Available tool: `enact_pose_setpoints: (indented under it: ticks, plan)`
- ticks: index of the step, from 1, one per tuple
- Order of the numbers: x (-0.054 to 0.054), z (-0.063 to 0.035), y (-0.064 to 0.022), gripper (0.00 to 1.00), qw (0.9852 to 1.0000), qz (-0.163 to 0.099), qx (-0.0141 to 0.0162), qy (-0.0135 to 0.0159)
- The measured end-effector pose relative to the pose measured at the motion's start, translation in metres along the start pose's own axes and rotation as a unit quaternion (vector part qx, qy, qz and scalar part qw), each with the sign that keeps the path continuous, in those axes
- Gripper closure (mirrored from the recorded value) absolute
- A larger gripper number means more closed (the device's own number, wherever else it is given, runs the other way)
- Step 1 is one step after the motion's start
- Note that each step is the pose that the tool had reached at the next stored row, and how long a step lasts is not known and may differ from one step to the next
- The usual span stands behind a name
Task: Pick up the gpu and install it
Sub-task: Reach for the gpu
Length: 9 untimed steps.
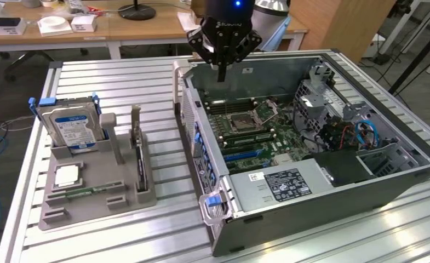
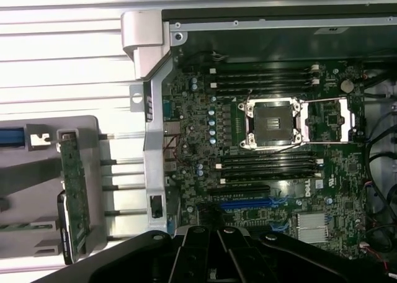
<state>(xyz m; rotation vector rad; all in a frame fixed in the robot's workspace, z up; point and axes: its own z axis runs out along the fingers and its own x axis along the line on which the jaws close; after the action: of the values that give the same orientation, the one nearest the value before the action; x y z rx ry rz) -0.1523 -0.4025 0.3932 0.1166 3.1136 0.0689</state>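
We see the black gripper [image 1: 222,71] poised above the open grey steel computer case [image 1: 310,219], its slim fingers pressed together on nothing. The gpu [image 1: 140,159], a thin flat dark card with a narrow silver bracket, stands on edge in a matte grey plastic holder [image 1: 83,204] on the ribbed aluminium table [image 1: 127,82], at the exterior view's left, well apart from the gripper. A silver hard drive [image 1: 68,129] stands near it. Inside the case lies a dark green motherboard [image 2: 205,97] with a square metal socket [image 2: 273,123].

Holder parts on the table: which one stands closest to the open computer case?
The gpu, the thin black card upright on edge; the hard drive and flat chip sit farther away.
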Motion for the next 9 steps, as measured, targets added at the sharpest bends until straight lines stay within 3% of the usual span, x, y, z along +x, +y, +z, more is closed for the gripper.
enact_pose_setpoints:
  ticks: [9]
  plan:
    - [0.0063,-0.0003,-0.0018,0.89,1.0000,0.000,0.0000,0.0000]
